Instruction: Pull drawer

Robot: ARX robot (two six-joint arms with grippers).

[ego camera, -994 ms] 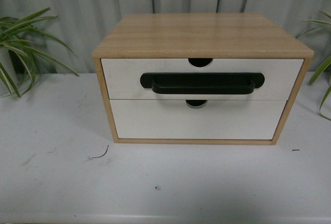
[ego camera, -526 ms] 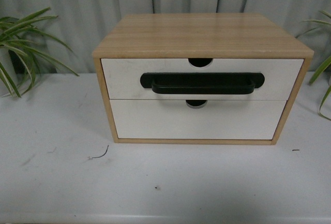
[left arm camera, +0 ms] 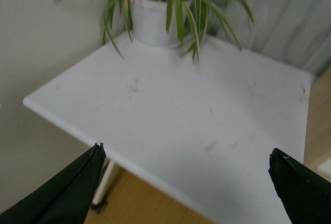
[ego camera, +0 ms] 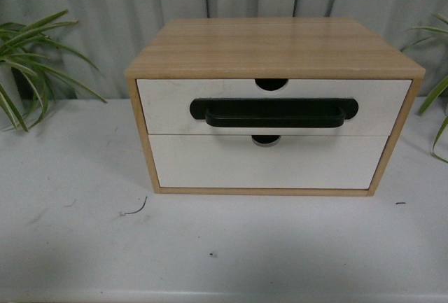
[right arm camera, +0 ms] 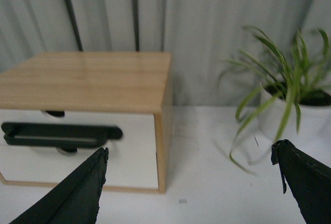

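Observation:
A light wood cabinet (ego camera: 274, 45) stands on the white table (ego camera: 224, 247). Its upper drawer (ego camera: 168, 103) has a white front, a long black bar handle (ego camera: 274, 113) and a half-round notch (ego camera: 271, 83) in its top edge; it sits flush and closed. In the right wrist view the drawer (right arm camera: 134, 146) and its handle (right arm camera: 59, 133) lie ahead. My right gripper (right arm camera: 189, 154) is open, well short of the cabinet's right corner. Away from the cabinet, my left gripper (left arm camera: 186, 151) hangs open over the table's left corner. Neither arm shows in the front view.
A plain white lower drawer front (ego camera: 266, 163) with no handle sits under the handled one. A potted plant (left arm camera: 165, 6) stands at the table's back left, another plant (right arm camera: 295, 105) to the cabinet's right. The table edge (left arm camera: 77, 125) drops to a wooden floor (left arm camera: 139, 206).

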